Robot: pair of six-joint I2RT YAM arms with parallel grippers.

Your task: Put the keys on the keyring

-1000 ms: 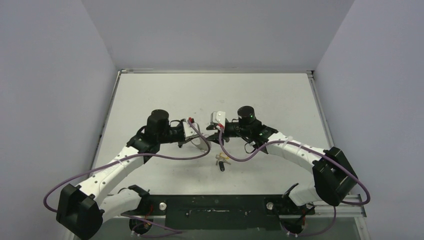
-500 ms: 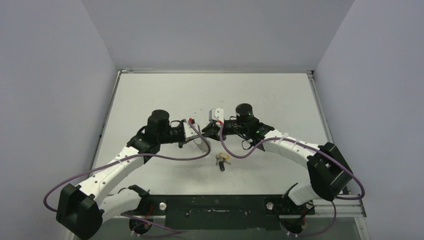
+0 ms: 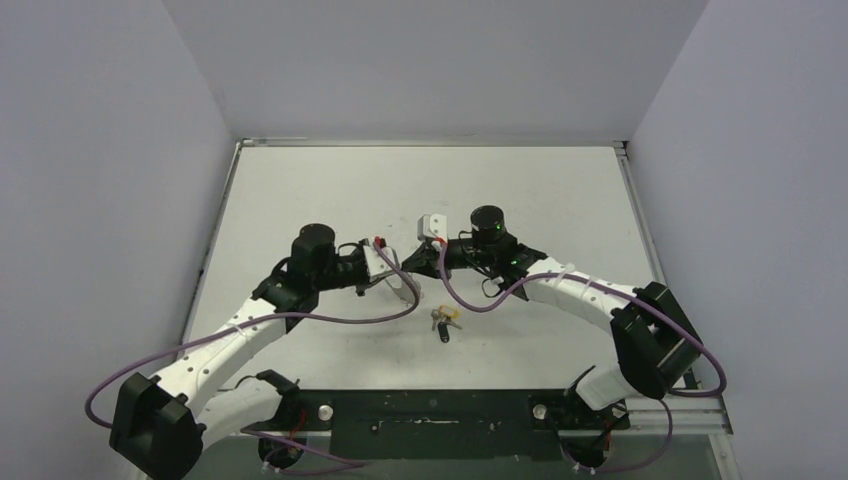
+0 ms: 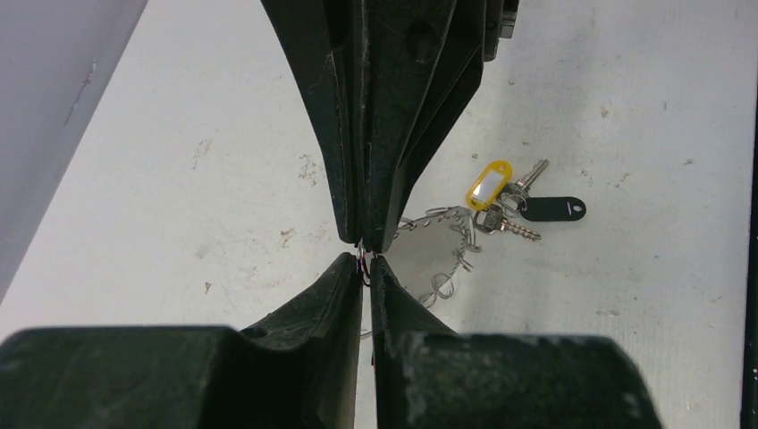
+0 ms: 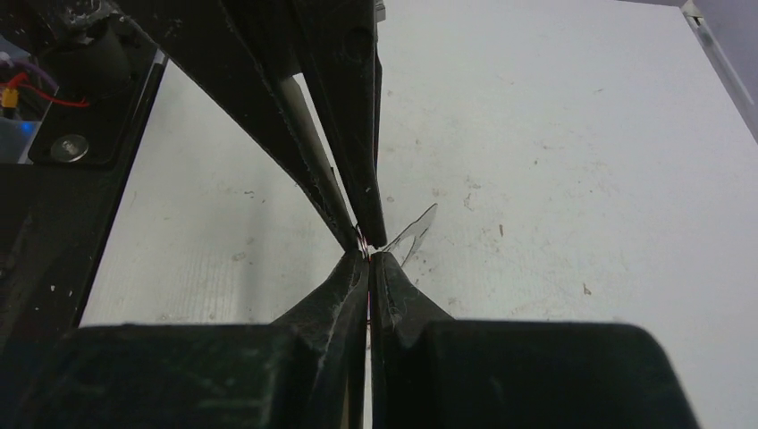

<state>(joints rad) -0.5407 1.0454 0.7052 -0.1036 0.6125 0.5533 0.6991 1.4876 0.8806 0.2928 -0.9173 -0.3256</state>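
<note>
Grips the keyring [image 4: 442, 214] wire with left gripper [image 4: 366, 264] and right gripper [image 5: 368, 256] both clamped shut tip to tip, apparently passing it from left to right; next calls for threading the loose keys [image 4: 509, 192]

Occluded and unresolved items
Near edge of keyring [image 4: 427, 248] hidden behind left gripper [image 4: 366, 265] fingers; keys [image 3: 441, 322] too small overhead to separate

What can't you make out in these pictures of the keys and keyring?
Keyring: top view, too thin to see; right wrist view, mostly behind fingers.
Keys: top view, too small to count; right wrist view, not visible.
Whether the right gripper grips the keyring: both wrist views, fingers cover the pinch.
</note>
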